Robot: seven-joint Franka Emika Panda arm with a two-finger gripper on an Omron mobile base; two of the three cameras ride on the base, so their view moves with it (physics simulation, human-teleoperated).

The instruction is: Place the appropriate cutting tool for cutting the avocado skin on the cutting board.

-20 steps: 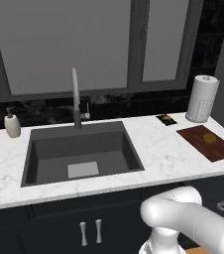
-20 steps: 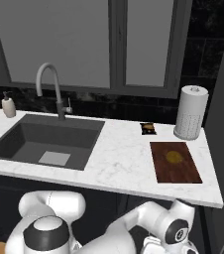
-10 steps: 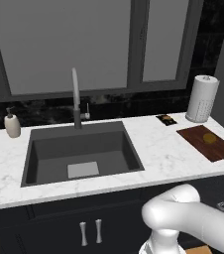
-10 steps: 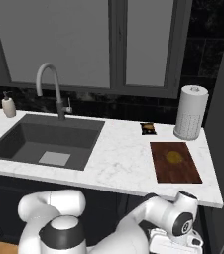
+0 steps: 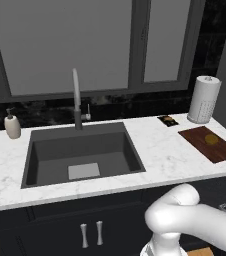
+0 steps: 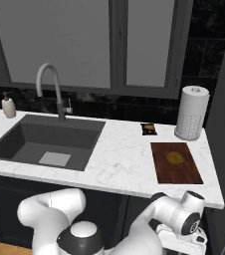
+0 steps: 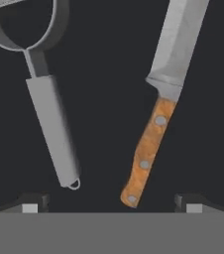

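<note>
In the hand view the cutting tool (image 7: 156, 114), a knife with a grey-silver blade and an orange-brown riveted handle, lies on a dark surface with its blade pointing up-right. My gripper (image 7: 111, 204) is open, its fingertips (image 7: 32, 203) wide apart, and the butt of the knife handle sits just above the gap. The dark reddish-brown cutting board (image 5: 210, 145) (image 6: 176, 163) lies at the right end of the counter. On it rests the small yellowish-brown avocado (image 5: 211, 139) (image 6: 174, 158). My wrist (image 6: 190, 222) hangs below the counter's front edge, under the board.
A grey peeler (image 7: 52, 134) with a ring head lies left of the knife. On the counter are a sink (image 5: 82, 155), faucet (image 5: 76, 100), soap bottle (image 5: 12, 125), paper towel roll (image 5: 204, 99) and a small dark rectangle with yellow marks (image 5: 167, 120).
My wrist has swung a little to the right and turned below the counter front. Nothing on the counter has moved.
</note>
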